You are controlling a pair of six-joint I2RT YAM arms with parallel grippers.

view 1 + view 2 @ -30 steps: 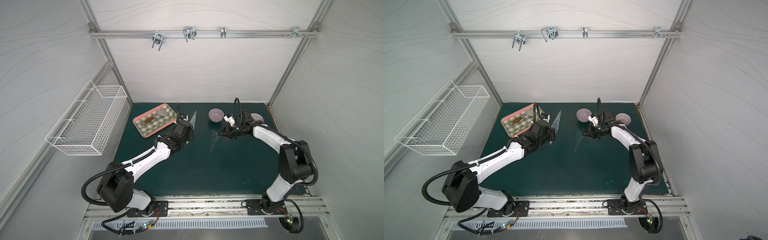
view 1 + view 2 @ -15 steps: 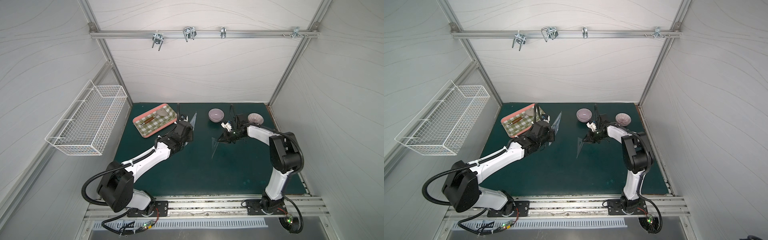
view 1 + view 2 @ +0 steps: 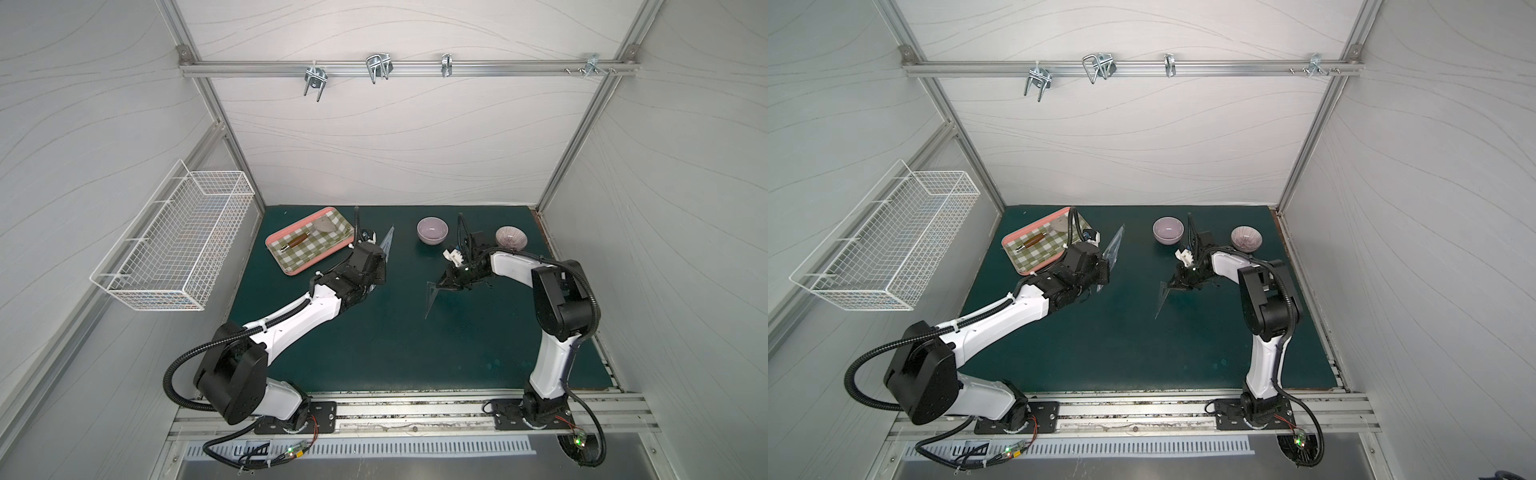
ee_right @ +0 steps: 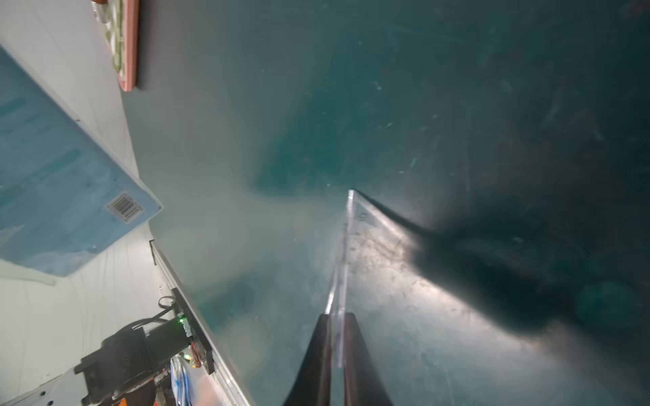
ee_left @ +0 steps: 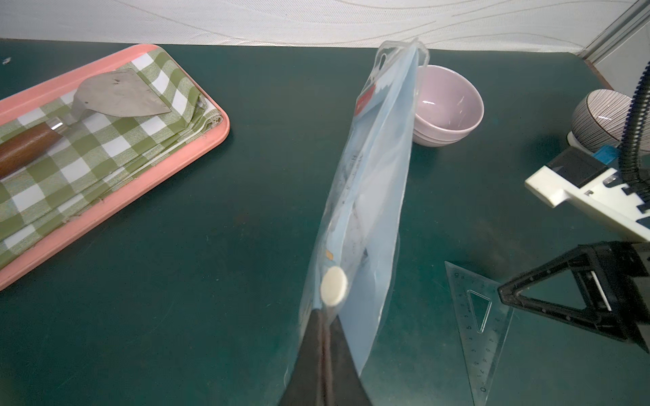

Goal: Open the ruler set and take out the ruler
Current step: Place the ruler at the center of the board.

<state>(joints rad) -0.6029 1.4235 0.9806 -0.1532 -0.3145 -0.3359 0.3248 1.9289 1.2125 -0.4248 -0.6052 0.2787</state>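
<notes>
- Both top views look bright and even to me, white light off the walls, the green mat well exposed.
- Straight frame posts bow outward near the edges: wide-angle stretch.
- Left wrist view is crisp; I see a soft sheen on the ruler set.
- Right wrist view is milky and hazy, glare streaking along the clear ruler, a heavy dark shadow beside it, corners blurred.
</notes>
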